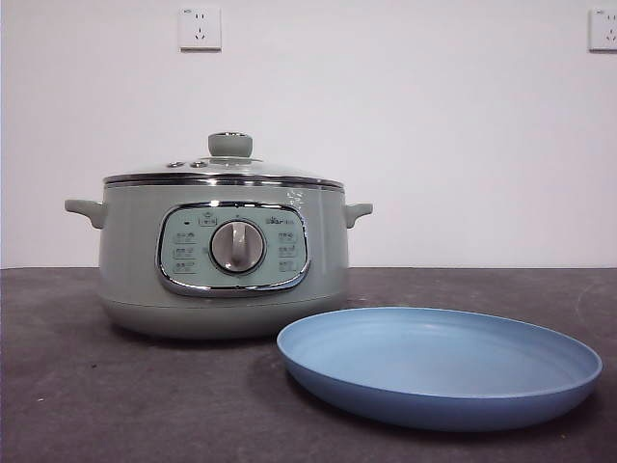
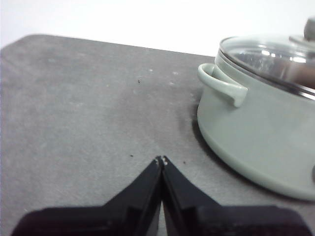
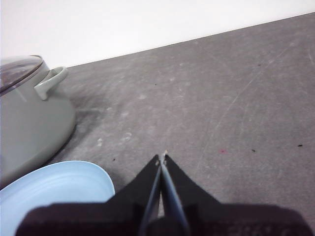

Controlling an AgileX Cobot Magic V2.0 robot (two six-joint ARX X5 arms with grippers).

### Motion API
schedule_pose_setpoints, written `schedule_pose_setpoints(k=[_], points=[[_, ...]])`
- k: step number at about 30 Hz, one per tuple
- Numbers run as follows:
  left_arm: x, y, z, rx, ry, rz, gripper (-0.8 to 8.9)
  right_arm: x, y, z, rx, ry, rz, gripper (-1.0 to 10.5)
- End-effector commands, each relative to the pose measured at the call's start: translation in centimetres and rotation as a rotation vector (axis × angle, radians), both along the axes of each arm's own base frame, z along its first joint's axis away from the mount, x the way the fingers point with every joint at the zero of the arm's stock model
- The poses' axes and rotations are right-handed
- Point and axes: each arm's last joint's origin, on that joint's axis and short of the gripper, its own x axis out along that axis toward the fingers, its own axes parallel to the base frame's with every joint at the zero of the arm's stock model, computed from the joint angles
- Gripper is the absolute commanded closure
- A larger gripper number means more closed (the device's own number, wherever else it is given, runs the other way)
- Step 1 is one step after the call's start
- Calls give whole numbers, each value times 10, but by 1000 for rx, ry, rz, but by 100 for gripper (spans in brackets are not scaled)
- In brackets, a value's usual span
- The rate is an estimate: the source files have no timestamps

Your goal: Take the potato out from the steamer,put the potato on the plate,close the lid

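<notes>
Here, lid (image 1: pixel 224 170) level on upright steamer (image 1: pixel 223 260)

- dark grey matte bench (image 1: pixel 116 405), faint scuffs and specks on its surface
- round sage-green electric steamer (image 1: pixel 130 280) stands on it, glass lid on
- shallow round matte blue plate (image 1: pixel 439 395) just beside the steamer, nearer the camera

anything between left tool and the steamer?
Nothing: left wrist view shows only bare grey table between the left tool, jaws shut, and the steamer.
</notes>
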Motion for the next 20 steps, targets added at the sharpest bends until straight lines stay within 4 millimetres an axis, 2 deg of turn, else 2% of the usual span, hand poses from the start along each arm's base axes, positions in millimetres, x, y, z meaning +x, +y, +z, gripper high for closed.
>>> schedule_pose_setpoints(k=[1,5,10,14,20], points=[[1,0,-5,-112,15,10,817,1,0,-4,51,19,-5,946],[0,-4,-2,-173,16,-103,822,1,0,-2,156,21,-13,953],[-3,-6,10,-270,10,-170,822,-2,1,13,264,10,-1,959],[-9,-6,30,-275,3,-194,822,-3,2,32,272,8,28,959],[-23,-7,66,-266,3,-222,822,-2,4,69,235,82,98,959]])
